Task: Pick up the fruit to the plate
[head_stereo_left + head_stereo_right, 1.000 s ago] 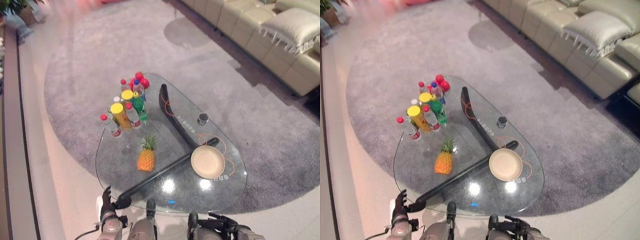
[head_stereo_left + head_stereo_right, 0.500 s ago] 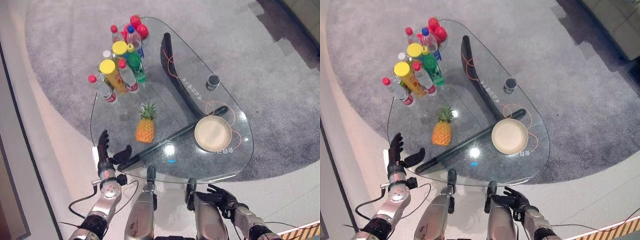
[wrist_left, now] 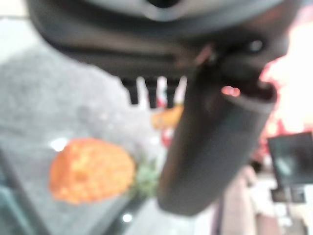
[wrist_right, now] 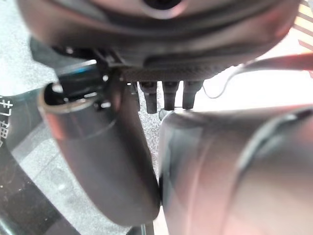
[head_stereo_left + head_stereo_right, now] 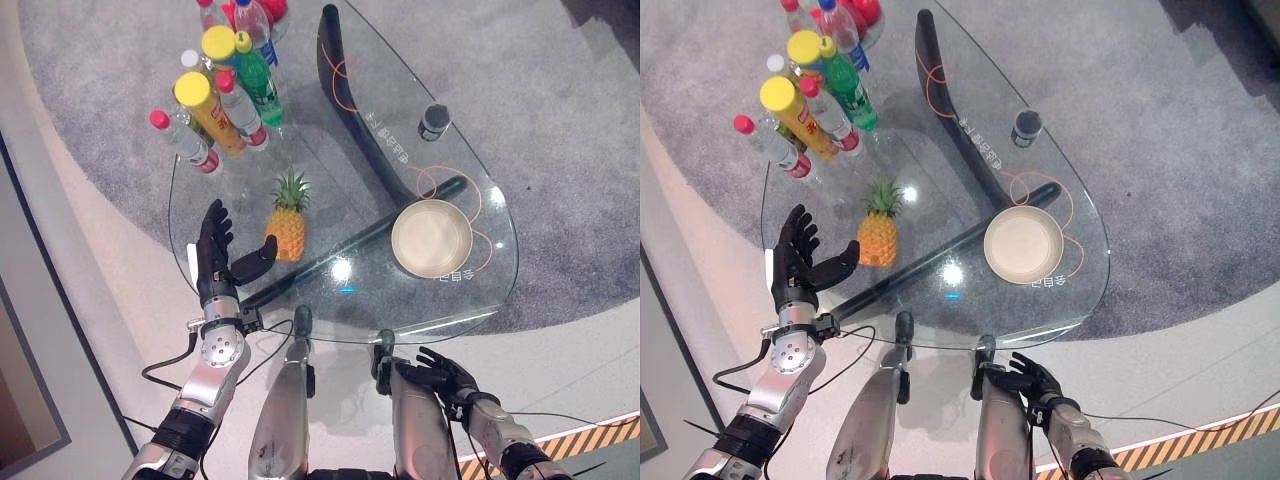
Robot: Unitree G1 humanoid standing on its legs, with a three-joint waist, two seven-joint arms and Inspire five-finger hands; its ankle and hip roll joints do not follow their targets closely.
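A small pineapple lies on its side on the glass table, left of centre; it also shows as an orange fruit in the left wrist view. A round cream plate lies on the table's right side. My left hand is raised over the table's near left edge, fingers straight and spread, thumb reaching toward the pineapple without touching it. My right hand hangs low below the table's near edge, fingers relaxed and holding nothing.
Several bottles and yellow-lidded cans crowd the table's far left, with red fruit behind them. A small dark cup stands at the far right. The table's dark curved legs show through the glass. Grey carpet surrounds the table.
The camera has tilted down and closer. My left hand has risen from the table's near edge and moved up beside the pineapple, fingers spread. The right hand stays low.
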